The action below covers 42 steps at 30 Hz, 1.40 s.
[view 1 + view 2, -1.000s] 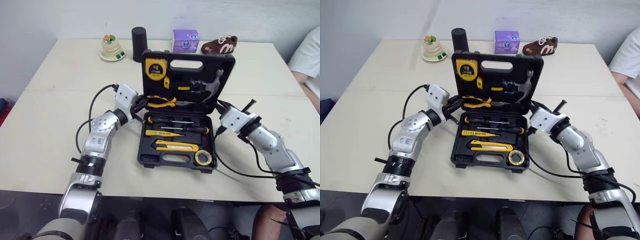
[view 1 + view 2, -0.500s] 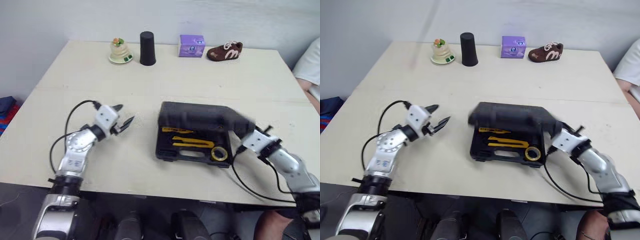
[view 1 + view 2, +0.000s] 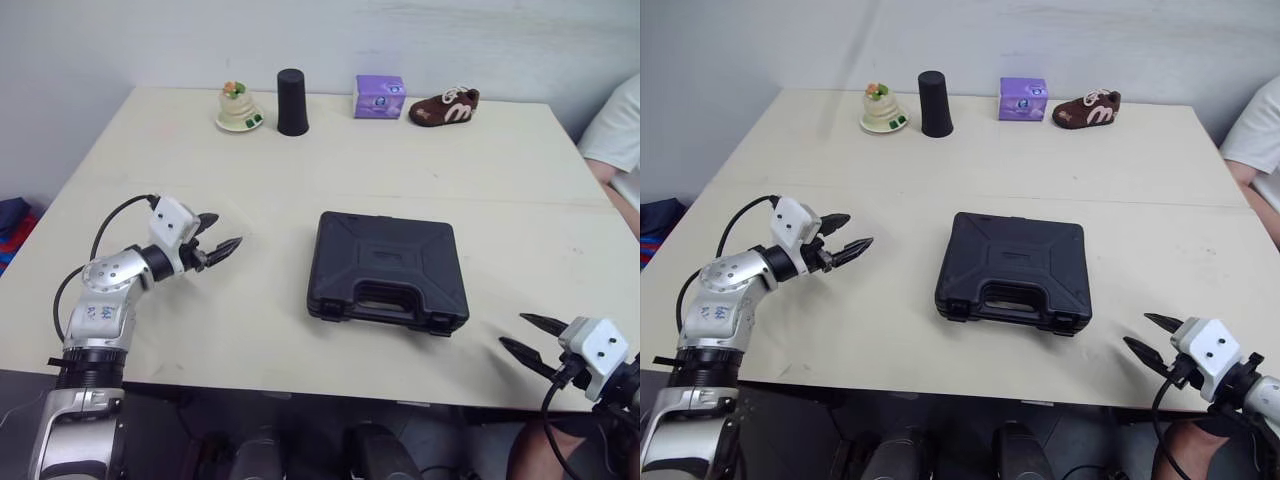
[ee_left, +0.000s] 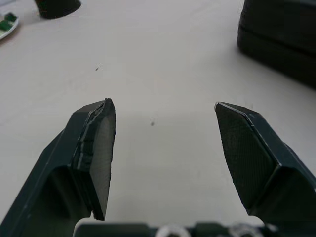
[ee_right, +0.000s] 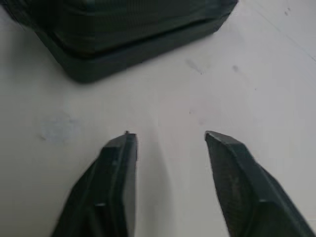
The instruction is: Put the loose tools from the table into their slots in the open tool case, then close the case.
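Observation:
The black tool case [image 3: 388, 268] lies shut and flat in the middle of the beige table [image 3: 300, 170], its handle toward me. My left gripper [image 3: 224, 237] hovers open over the table to the case's left, a hand's width away, with nothing between its fingers. Near the table's front right edge my right gripper [image 3: 522, 336] is open and empty, to the right of the case's front corner. A corner of the case [image 5: 123, 34] is seen past the right fingers [image 5: 116, 168], and its side [image 4: 281, 39] past the left fingers [image 4: 96, 148].
Along the far edge stand a small figurine on a dish [image 3: 236, 105], a black cup [image 3: 292, 88], a purple box [image 3: 379, 96] and a brown shoe-shaped object [image 3: 444, 107]. A person's white sleeve [image 3: 612, 125] shows at the right edge.
The case's lid has come down and the case is now shut. Both grippers have drawn back from it, left to the left, right toward the front right edge. The camera view also shifted.

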Motion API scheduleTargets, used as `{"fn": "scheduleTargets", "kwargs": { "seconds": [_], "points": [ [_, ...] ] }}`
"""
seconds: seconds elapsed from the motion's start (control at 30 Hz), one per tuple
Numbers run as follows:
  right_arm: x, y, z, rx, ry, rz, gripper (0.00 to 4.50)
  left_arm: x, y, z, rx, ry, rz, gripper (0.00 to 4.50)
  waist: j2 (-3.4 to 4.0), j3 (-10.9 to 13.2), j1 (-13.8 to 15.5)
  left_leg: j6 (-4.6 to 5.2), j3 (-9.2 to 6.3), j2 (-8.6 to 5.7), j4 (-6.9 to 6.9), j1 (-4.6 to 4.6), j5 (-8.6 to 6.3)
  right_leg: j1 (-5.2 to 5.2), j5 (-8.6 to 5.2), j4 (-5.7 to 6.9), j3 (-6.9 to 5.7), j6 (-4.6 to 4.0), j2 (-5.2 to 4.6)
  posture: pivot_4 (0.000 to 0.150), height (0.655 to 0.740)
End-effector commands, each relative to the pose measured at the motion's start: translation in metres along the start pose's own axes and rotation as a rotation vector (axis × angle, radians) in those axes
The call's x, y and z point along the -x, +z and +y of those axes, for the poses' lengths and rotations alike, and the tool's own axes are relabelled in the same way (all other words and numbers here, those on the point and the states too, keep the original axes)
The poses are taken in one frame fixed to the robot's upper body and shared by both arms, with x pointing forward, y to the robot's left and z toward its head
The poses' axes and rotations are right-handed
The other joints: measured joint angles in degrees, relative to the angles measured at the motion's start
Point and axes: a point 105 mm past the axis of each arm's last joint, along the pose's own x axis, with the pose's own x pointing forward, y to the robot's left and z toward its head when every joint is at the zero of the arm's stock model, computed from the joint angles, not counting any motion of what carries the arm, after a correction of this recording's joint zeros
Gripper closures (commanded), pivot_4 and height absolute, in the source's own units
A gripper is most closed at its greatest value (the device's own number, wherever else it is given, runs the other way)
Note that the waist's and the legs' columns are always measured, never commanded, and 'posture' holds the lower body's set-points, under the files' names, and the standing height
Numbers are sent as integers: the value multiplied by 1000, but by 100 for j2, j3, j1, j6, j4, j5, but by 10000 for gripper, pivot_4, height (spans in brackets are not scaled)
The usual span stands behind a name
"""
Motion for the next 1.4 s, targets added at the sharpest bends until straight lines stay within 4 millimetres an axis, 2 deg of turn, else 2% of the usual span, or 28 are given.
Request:
{"fn": "scheduleTargets", "kwargs": {
  "seconds": [0.03, 0.1, 0.17, 0.23, 0.37, 0.5, 0.6, 0.7, 0.83, 0.97, 1.17, 1.4],
  "points": [
    [-4, 16, 30, -26, 144, -13, 37082, -28, 8, -18, 8, -123, -7, 27275, -1, 0, -5, -2, -2, 1, 0, -4, 1, -1, 0, -6, -2, 0, 3, 1500, 7341],
    [-8, 16, 37, -9, 177, 1, 45000, -43, 10, -21, 9, -143, 4, 36199, -4, 2, -21, -3, 4, -1, 2, -4, 1, -1, 1, -9, 2, 3, 4, 1500, 7341],
    [-14, 14, 40, 3, 191, 7, 45000, -63, 11, -26, 18, -182, 28, 44595, -9, 1, -29, -1, 9, -3, 3, -2, 2, -1, 5, -13, 5, 8, 5, 1500, 7341],
    [-21, 14, 40, 15, 196, 5, 45000, -83, 17, -33, 4, -227, 39, 44595, -15, 4, -8, -2, 8, -3, 5, -4, 2, -3, 5, -14, 5, 9, 8, 1500, 7341],
    [-31, 10, 47, 22, 248, 20, 45000, -111, 21, -43, 41, -264, 58, 44595, -16, 4, 15, 1, 11, -9, 7, -10, 2, -6, 6, -22, 7, 12, 7, 1500, 7341],
    [-40, 3, 50, 24, 262, 28, 45000, -129, 25, -47, 40, -225, 51, 44595, -18, 5, 22, 2, 15, -7, 6, -22, 0, -18, 6, -33, 5, 13, 6, 1500, 7341],
    [-47, -2, 53, 35, 284, 42, 45000, -138, 21, -44, 13, -139, 69, 44595, -20, 7, 5, 3, 20, -7, 5, -22, 0, -22, 6, -31, 6, 13, 2, 1500, 7341],
    [-50, -2, 53, 34, 284, 37, 45000, -143, 17, -46, 22, -101, 87, 44595, -26, 10, -11, 2, 18, -5, 10, -17, 1, -17, 8, -26, 5, 16, 2, 1500, 7341],
    [-51, -5, 51, 42, 282, 47, 45000, -151, 24, -54, 36, -107, 60, 44595, -32, 10, -12, 1, 17, -4, 10, -10, 1, -11, 8, -24, 4, 16, 3, 1500, 7341],
    [-55, -9, 42, 54, 258, 53, 45000, -155, 29, -73, 20, -207, 22, 44595, -36, 8, 12, 0, 18, -7, 10, -11, 2, -10, 8, -25, 3, 16, 1, 1500, 7341],
    [-56, -11, 31, 81, 233, 60, 45000, -145, 14, -75, -23, -280, 60, 44595, -38, 8, 42, 1, 20, -9, 14, -11, 2, -9, 9, -25, 4, 17, 0, 1500, 7341],
    [-54, -14, 20, 122, 224, 79, 45000, -125, 3, -73, -83, -400, 65, 44595, -38, 7, 80, 2, 26, -8, 17, -8, 1, -8, 10, -24, 6, 19, 1, 1500, 7341]
  ]
}}
